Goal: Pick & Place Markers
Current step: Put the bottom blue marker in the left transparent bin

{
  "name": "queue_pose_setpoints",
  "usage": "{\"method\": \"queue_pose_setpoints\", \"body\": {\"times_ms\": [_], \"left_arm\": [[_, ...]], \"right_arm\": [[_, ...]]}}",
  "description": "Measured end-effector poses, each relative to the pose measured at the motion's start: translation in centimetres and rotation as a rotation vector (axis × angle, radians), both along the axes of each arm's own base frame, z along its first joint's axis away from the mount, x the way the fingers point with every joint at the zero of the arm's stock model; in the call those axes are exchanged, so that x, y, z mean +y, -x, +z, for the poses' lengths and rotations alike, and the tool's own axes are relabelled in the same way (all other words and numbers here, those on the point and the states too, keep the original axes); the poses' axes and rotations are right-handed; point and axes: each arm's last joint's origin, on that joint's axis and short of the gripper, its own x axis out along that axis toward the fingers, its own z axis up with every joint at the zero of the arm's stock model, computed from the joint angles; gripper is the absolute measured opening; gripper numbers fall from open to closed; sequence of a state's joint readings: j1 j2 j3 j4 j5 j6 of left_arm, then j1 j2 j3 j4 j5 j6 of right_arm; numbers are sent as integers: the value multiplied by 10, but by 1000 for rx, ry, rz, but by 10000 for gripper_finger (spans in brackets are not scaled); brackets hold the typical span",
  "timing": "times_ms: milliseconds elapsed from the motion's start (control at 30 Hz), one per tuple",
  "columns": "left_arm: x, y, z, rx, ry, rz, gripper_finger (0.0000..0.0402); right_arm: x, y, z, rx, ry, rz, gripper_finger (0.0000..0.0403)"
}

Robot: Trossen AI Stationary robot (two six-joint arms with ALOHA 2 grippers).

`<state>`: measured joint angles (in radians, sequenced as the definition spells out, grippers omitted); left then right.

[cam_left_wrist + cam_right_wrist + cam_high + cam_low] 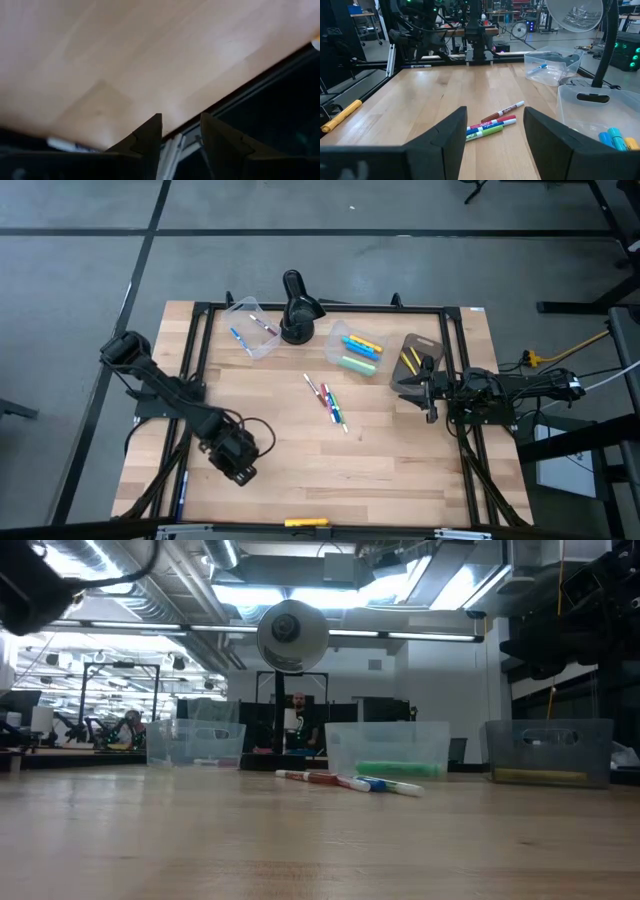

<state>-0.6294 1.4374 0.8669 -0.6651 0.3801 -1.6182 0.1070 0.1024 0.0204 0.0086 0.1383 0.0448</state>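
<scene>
We're in a robotics lab: bare ceiling ducts (180, 580) and strip lights overhead, more framed rigs (475, 30) beyond the wooden table (300, 470), grey concrete floor (80, 270).

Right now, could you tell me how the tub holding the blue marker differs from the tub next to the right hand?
The blue-marker tub is clear, sits left of the black lamp and far from either hand. The tub beside the right hand looks darker and greyish, sits at the table's right side and holds yellow markers. Both stand open-topped on the wooden table with markers inside.
</scene>
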Motion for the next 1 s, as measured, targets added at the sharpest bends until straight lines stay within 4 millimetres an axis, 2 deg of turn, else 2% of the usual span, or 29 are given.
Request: {"method": "queue_pose_setpoints", "body": {"times_ms": [233, 467, 567, 800, 1000], "left_arm": [[-16, 14, 0, 159, 2, 208, 129], [-37, 38, -1, 333, -29, 394, 129], [-42, 44, -2, 359, -40, 387, 129], [-47, 39, -19, 396, -95, 401, 129], [-56, 47, -28, 574, -73, 335, 129]], "right_arm": [[0, 0, 0, 0, 0, 0, 194], [0, 0, 0, 0, 0, 0, 194], [0, 0, 0, 0, 0, 0, 194], [0, 0, 0, 0, 0, 0, 194], [0, 0, 0, 0, 0, 0, 194]]}}
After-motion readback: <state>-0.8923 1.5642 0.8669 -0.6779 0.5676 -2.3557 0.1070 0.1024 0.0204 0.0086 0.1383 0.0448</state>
